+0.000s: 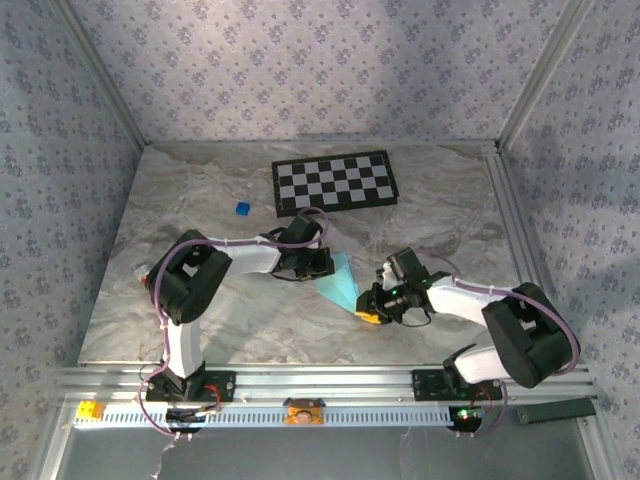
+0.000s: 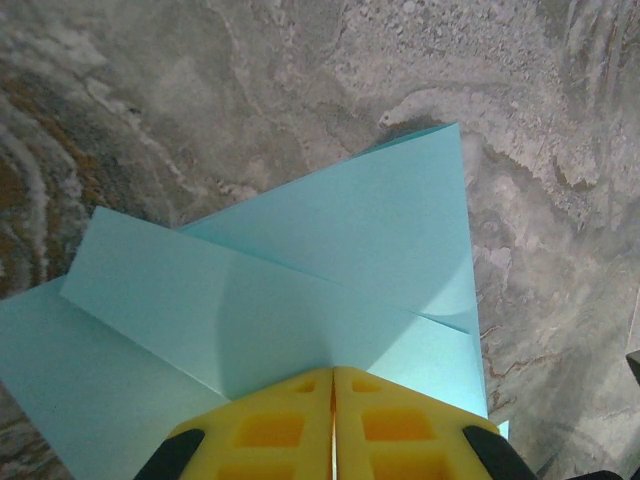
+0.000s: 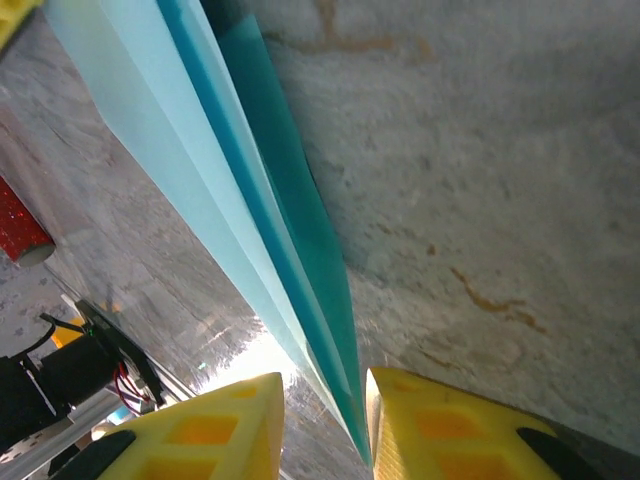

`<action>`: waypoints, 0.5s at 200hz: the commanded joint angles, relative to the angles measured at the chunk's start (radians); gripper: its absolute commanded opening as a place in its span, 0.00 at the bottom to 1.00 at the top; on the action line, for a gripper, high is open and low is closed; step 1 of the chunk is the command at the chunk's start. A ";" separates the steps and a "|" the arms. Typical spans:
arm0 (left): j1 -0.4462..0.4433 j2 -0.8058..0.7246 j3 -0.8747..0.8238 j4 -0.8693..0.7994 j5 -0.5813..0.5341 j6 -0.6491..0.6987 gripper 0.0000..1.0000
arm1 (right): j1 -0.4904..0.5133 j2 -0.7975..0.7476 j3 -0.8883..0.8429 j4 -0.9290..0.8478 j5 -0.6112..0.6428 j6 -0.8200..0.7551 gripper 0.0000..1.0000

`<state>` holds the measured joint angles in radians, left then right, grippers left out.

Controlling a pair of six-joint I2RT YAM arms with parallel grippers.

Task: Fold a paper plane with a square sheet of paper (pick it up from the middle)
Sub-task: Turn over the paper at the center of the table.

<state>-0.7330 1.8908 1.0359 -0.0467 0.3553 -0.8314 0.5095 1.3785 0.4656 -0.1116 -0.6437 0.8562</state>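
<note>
**A:** Where is the sheet of paper (image 1: pixel 340 280)?

**B:** Near the middle of the marble table (image 1: pixel 200 320), between the two grippers. It is light blue and folded into layers, with a point towards the near side. From above it looks tilted up, not lying flat.

**A:** What is the left gripper (image 1: pixel 318 268) doing?

**B:** In its wrist camera the left gripper (image 2: pixel 333 400) has its two yellow fingers (image 2: pixel 270 430) pressed together with no gap. The sheet (image 2: pixel 300 280) fans out from right under their tips, so it looks pinched there. A crease runs across the sheet and one flap overlaps another.

**A:** And the right gripper (image 1: pixel 366 308)?

**B:** The right gripper (image 3: pixel 325 385) stands partly open. The sheet (image 3: pixel 250 200) shows edge-on in several thin layers, and its narrow end comes down into the gap between the fingers (image 3: pixel 220 430). It sits close against one finger, and there is clear space on the other side. It is around the paper but not clamped on it.

**A:** Anything else on the table?

**B:** A black-and-white checkerboard (image 1: pixel 335 182) lies at the far side. A tiny dark-blue cube (image 1: pixel 241 208) sits just left of it. Both are well apart from the paper.
</note>
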 commanded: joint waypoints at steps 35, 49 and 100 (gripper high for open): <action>0.005 0.015 0.001 -0.019 0.015 -0.006 0.08 | 0.006 0.003 0.023 0.077 0.016 -0.007 0.30; 0.005 0.016 0.000 -0.021 0.014 -0.006 0.08 | 0.005 0.004 0.022 0.090 0.016 -0.010 0.30; 0.006 0.014 -0.002 -0.020 0.014 -0.009 0.08 | 0.000 0.009 0.017 0.120 0.004 -0.020 0.27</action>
<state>-0.7330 1.8908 1.0359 -0.0471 0.3553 -0.8314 0.5095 1.3785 0.4683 -0.0151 -0.6319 0.8555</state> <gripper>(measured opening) 0.081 0.283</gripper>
